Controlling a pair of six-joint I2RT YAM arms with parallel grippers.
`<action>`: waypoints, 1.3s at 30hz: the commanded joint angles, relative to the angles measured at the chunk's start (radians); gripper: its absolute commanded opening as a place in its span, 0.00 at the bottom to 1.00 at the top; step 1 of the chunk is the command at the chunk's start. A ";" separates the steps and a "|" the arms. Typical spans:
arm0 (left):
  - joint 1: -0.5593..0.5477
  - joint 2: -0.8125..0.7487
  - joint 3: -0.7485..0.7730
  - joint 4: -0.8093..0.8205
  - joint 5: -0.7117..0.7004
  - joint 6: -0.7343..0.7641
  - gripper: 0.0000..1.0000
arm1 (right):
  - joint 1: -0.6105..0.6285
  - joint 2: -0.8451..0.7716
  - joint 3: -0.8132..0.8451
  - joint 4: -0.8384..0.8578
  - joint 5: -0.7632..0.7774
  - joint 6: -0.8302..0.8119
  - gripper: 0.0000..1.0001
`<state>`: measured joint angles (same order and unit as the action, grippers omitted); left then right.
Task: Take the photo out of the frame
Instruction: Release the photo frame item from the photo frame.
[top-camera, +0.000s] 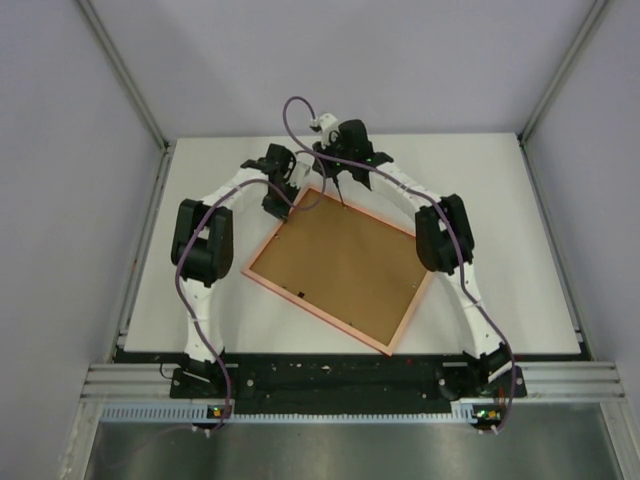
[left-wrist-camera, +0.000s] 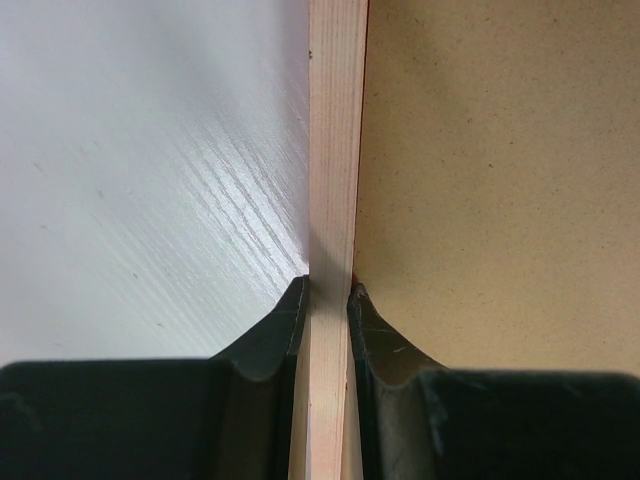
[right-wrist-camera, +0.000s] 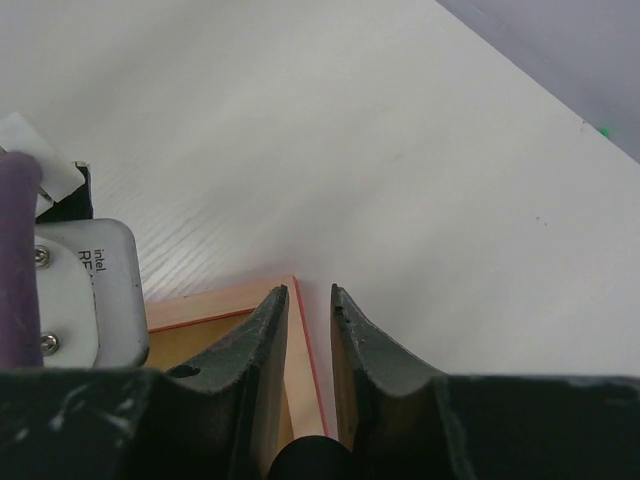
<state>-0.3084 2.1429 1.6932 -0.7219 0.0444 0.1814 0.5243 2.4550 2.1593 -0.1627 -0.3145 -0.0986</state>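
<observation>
The frame (top-camera: 318, 311) lies face down on the table, showing its pale pinkish-orange rim. The brown backing board (top-camera: 340, 265) fills it. The photo is hidden. My left gripper (top-camera: 283, 205) is at the frame's far-left edge. In the left wrist view the gripper (left-wrist-camera: 327, 290) is shut on the pale rim (left-wrist-camera: 335, 150), with the backing board (left-wrist-camera: 500, 180) to its right. My right gripper (top-camera: 341, 197) is at the frame's far corner. In the right wrist view the gripper (right-wrist-camera: 310, 292) has its jaws a little apart around a dark tool, above the frame.
The white table (top-camera: 500, 200) is walled by grey panels left, right and behind. The two grippers are close together at the frame's far corner; the left arm's wrist camera (right-wrist-camera: 85, 290) shows just left of my right fingers.
</observation>
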 joint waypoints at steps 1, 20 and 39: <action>0.003 -0.043 -0.024 -0.031 -0.008 -0.014 0.00 | 0.025 -0.082 0.013 -0.006 0.072 -0.121 0.00; 0.025 -0.029 -0.029 -0.045 -0.136 -0.092 0.00 | 0.051 -0.071 0.047 -0.090 0.584 -0.040 0.00; 0.043 -0.047 -0.049 -0.059 -0.088 -0.125 0.00 | 0.054 -0.039 0.077 -0.127 0.484 0.043 0.00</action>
<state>-0.2878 2.1292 1.6722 -0.7261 -0.0219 0.0925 0.5816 2.4413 2.1880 -0.3027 0.3126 0.0151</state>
